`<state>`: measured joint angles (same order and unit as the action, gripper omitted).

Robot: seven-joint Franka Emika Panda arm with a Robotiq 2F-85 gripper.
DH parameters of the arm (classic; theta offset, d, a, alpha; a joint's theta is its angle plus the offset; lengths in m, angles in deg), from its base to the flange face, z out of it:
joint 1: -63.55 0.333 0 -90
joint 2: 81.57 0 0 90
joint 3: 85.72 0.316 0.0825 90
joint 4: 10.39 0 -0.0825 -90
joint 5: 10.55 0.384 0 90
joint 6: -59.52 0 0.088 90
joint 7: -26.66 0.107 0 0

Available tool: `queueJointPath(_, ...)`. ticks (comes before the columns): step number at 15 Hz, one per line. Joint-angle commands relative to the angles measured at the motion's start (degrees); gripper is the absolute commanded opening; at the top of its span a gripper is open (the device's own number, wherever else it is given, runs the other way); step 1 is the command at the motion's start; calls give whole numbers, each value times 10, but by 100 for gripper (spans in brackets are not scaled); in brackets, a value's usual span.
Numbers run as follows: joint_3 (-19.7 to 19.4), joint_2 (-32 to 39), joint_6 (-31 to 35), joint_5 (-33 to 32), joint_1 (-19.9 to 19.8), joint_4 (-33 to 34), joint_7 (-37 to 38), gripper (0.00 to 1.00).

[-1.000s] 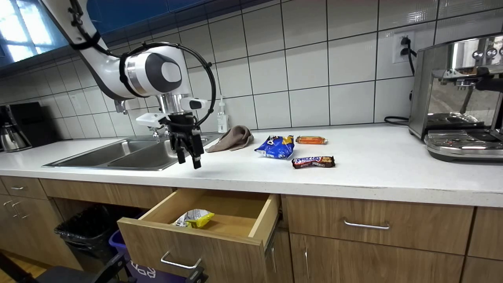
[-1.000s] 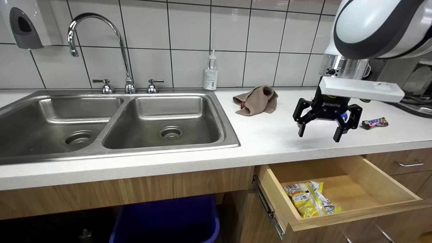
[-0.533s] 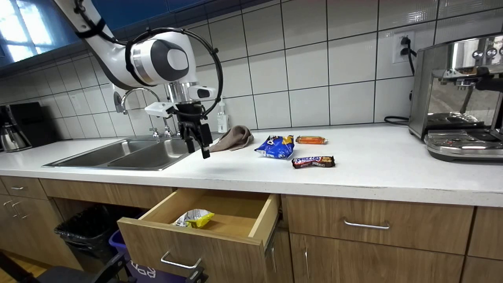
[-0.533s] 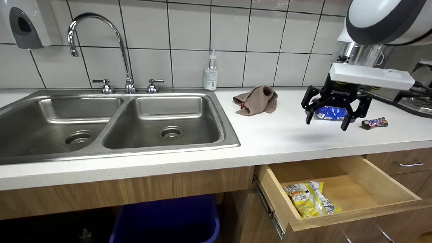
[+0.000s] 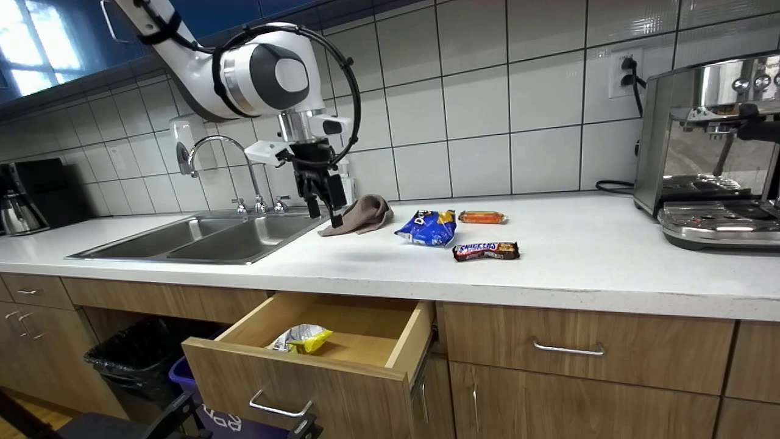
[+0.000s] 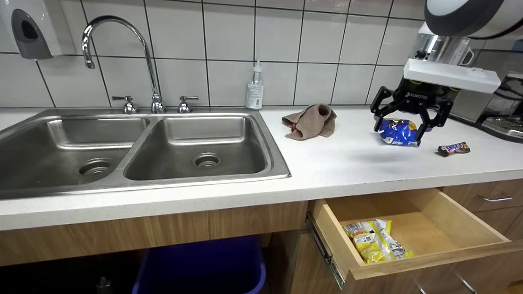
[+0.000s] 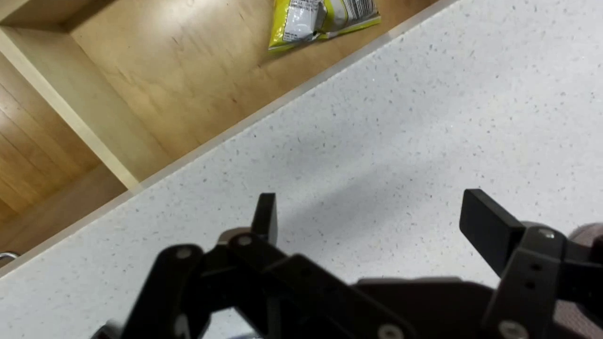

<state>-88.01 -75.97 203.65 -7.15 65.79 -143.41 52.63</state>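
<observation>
Over the last second the end effector (image 5: 326,219) has climbed and shifted rightward in both exterior views; it hangs above the tabletop (image 5: 585,259), released, its jaws spread wide. The curved faucet (image 5: 261,204), mostly covered by the arm (image 5: 262,79) earlier, now shows in an exterior view. The blue bag (image 6: 396,134), largely hidden behind the jaws in an exterior view a second ago, now appears beyond them, apart from them. It lies where it did on the tabletop, near the candy bar (image 5: 485,251) and the orange packet (image 5: 482,217). The brown cloth (image 6: 312,122) has likewise kept its place between the sink (image 6: 278,167) and the blue bag, and the yellow bag (image 6: 378,241) is unmoved in the pulled-out drawer (image 6: 433,228). The tabletop is white with fine specks and runs along a wall (image 5: 475,103) of pale tiles with dark joints. The steel sink has two basins, with a soap bottle (image 6: 255,92) at its back corner. A steel coffee machine (image 5: 713,152) stands at the tabletop's far end. Blue cupboards (image 5: 219,15) hang above; wood cabinets (image 5: 585,396) and a blue bin (image 6: 245,253) are below.
</observation>
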Motion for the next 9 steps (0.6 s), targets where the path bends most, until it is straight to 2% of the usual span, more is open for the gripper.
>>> queueJointPath(1, -1, 17, -10, 25, -16, 40, -22, 100)
queueJointPath(9, -20, 67, -7, 51, -34, 111, -11, 100)
